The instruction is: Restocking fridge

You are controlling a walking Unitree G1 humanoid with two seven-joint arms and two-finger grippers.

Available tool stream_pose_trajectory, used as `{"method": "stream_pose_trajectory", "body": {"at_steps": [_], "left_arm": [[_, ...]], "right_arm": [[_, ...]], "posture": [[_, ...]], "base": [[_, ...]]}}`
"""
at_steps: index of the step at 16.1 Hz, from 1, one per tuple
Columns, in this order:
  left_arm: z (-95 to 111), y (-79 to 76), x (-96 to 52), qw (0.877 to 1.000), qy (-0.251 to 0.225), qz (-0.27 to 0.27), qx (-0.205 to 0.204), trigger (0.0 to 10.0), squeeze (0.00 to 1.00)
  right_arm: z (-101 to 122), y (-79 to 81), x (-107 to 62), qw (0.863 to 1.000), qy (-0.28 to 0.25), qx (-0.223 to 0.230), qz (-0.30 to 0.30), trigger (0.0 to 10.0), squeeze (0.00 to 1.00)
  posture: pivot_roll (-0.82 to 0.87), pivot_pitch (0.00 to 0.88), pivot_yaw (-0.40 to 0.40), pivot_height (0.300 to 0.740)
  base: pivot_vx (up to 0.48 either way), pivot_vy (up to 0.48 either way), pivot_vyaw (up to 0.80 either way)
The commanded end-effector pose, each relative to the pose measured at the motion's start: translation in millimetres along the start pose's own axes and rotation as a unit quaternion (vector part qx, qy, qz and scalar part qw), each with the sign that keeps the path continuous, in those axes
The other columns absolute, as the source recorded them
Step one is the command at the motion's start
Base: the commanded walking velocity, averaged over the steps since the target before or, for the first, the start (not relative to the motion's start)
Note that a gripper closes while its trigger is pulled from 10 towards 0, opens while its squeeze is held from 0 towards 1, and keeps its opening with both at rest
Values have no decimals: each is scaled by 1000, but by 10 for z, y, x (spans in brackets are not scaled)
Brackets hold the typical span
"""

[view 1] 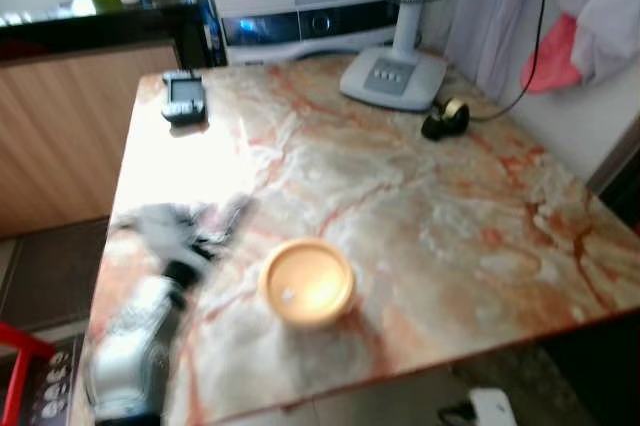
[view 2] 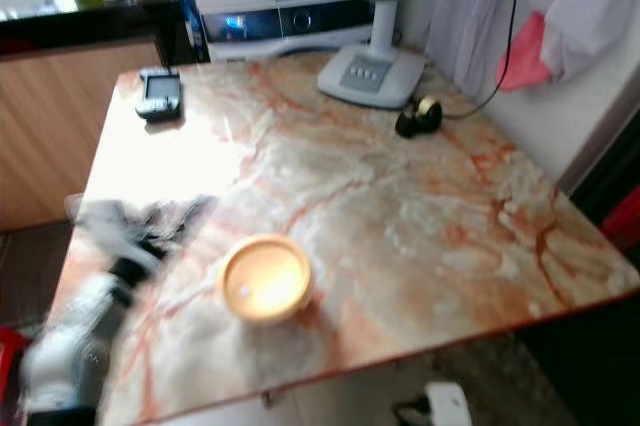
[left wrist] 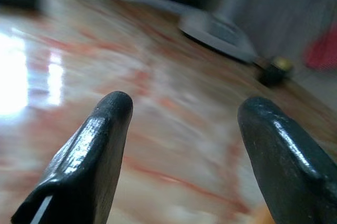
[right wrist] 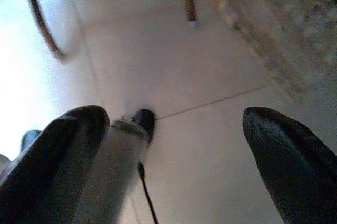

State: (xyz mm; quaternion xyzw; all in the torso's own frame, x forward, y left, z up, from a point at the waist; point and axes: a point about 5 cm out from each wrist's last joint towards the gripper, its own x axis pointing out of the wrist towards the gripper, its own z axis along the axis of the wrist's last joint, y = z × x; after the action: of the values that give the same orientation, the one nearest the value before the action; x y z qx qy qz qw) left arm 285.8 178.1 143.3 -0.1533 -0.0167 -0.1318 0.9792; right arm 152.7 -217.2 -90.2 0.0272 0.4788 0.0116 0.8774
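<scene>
On the marble table (view 1: 420, 206), the left gripper (view 1: 215, 221) hovers with fingers spread just beside a small tan open bowl (view 1: 306, 281), probably light, rigid and smooth, best pinched at its rim, its inside empty; the idle right gripper (right wrist: 174, 155) hangs spread above the floor.

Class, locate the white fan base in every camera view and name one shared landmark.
Left eye view: fan base at the table's far edge, right of centre.
Right eye view: same far edge, nearer centre.
Left wrist view: blurred, beyond the open left gripper.
Right wrist view: open right gripper faces floor tiles instead.
Shared landmark: black-and-gold roll beside the base.
</scene>
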Motion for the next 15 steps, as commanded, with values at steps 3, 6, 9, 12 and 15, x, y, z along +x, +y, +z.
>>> {"method": "stream_pose_trajectory", "body": {"at_steps": [3, 6, 9, 12, 15], "left_arm": [[-12, -20, -87, 1000, 14, -15, 7, 10000, 0], [-71, -83, -135, 1000, 14, -4, -2, 10000, 0], [-133, -119, -121, 1000, 30, -7, -2, 10000, 0], [-200, -172, -120, 998, 50, -26, -16, 10000, 0], [-279, -202, -176, 997, 61, -20, -43, 10000, 0]], "right_arm": [[-8, 46, 9, 1000, 2, 0, 8, 10000, 0], [-16, 43, 7, 1000, 4, -3, 9, 10000, 0], [-17, 41, 6, 1000, 5, -7, 11, 10000, 0], [-16, 48, 7, 1000, 4, -8, 13, 10000, 0], [-15, 50, 7, 1000, 3, -7, 12, 10000, 0]], "posture": [[108, 63, -41, 740], [112, 67, -43, 740], [127, 69, -50, 740], [119, 69, -50, 740], [121, 74, -47, 740]], "base": [[0, 0, 0], [0, -100, 0], [0, -120, 0], [0, 0, 0], [0, 0, 0]]}}
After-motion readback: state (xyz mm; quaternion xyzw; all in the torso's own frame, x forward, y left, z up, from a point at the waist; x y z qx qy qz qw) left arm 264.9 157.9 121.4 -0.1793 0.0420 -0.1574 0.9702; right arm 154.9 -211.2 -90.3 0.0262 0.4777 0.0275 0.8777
